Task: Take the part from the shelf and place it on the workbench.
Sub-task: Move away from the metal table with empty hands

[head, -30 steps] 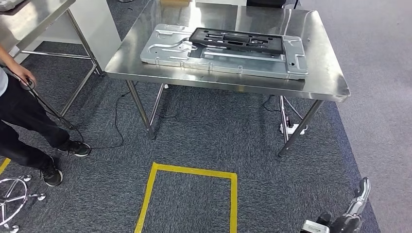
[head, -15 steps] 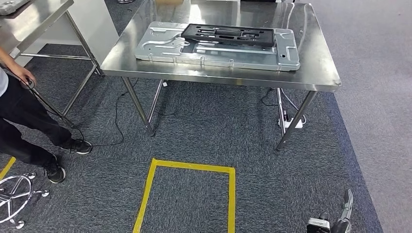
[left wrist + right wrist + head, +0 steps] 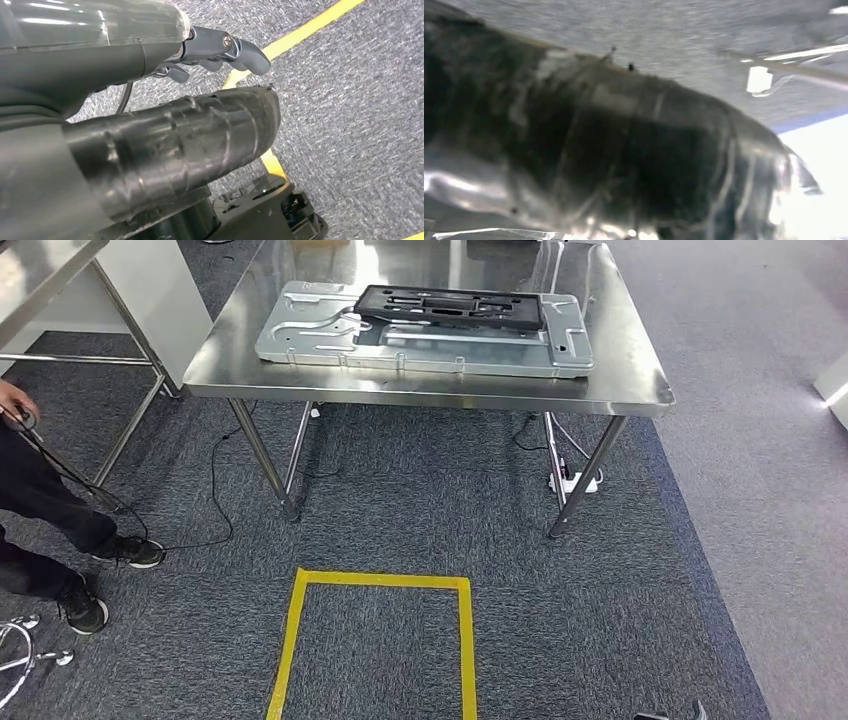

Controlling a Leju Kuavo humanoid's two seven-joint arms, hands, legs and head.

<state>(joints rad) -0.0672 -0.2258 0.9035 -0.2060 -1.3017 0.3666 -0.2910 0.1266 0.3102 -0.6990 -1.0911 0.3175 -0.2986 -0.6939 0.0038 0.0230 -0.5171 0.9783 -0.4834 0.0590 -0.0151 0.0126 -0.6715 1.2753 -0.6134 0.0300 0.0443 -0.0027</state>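
Observation:
A long black plastic part (image 3: 450,308) lies on a large pressed silver metal plate (image 3: 310,335) on the steel workbench (image 3: 625,375) ahead of me. My left hand (image 3: 100,55) hangs over the carpet, well away from the bench. Its taped black thumb (image 3: 175,135) and grey fingers (image 3: 235,47) stand apart with nothing between them. In the head view a sliver of my right hand (image 3: 692,712) peeks in at the bottom edge. The right wrist view is blurred, with a dark taped thumb (image 3: 624,150) across it, and the fingers are hidden.
A yellow taped square (image 3: 300,640) marks the grey carpet before the bench. A person in dark trousers (image 3: 40,490) stands at the left holding a cable. A second steel table (image 3: 40,280) is at far left. A power strip (image 3: 575,480) lies under the bench.
The whole picture has shifted, so the camera has moved. The bench now sits further left and higher in the picture. My right hand has slid almost out at the bottom edge.

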